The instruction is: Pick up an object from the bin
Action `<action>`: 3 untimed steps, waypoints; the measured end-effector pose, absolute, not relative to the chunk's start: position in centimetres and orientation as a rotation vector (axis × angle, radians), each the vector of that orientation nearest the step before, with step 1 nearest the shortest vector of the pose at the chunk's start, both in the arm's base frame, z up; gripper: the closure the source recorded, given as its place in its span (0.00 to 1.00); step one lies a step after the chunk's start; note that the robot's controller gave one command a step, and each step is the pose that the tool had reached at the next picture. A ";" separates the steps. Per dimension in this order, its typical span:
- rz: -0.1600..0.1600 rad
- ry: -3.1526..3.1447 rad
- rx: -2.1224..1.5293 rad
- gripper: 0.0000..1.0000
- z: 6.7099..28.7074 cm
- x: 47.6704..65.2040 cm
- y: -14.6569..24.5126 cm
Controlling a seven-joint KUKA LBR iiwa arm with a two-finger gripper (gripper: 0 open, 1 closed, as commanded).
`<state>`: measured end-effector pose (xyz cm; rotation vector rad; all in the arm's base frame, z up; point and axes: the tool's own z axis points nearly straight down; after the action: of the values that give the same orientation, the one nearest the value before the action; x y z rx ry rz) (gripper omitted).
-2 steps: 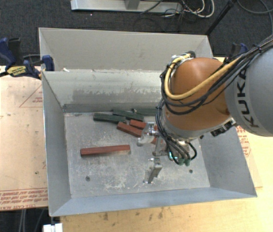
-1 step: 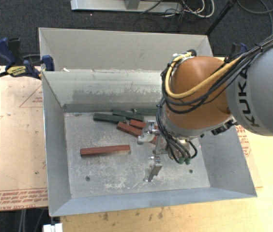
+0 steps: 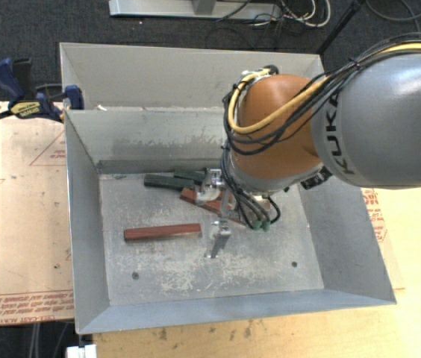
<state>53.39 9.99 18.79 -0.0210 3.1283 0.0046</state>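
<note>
The grey robot arm (image 3: 390, 118) reaches into the grey metal bin (image 3: 270, 267) from the right, its wrist under a rounded orange cover (image 3: 274, 129) wrapped with yellow and black cables. Below the cover the pincer (image 3: 216, 245) hangs low over the middle of the bin floor, its slim metal tip pointing down and slightly to the left. Whether the pincer is open or closed cannot be told from this angle. The thing nearest to it is a long, flat red-brown bar (image 3: 162, 233) that lies flat on the floor, left of centre. The bar's long axis runs almost straight across the view from left to right, with a slight tilt that puts the right end a little nearer the back wall than the left end. That right end points at the pincer and lies just beside its tip, to the left; whether the two touch cannot be made out. Farther back, near the foot of the back wall, lie two dark green bar-like blocks, close together. Just beside their right ends, a small reddish-brown piece (image 3: 193, 196) slants down to the right and passes partly beneath the pincer's body. The bar lies well apart from the green blocks and from the small piece.
</note>
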 end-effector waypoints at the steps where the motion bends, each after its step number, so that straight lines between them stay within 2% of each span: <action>1: 0.001 3.138 -0.064 0.00 14.9 54.6 11.5; 2: 0.010 3.118 -0.128 1.00 7.9 58.4 11.4; 3: 0.010 3.118 -0.128 1.00 7.9 58.4 11.4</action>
<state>58.45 11.37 7.94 -0.1280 3.1184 0.0103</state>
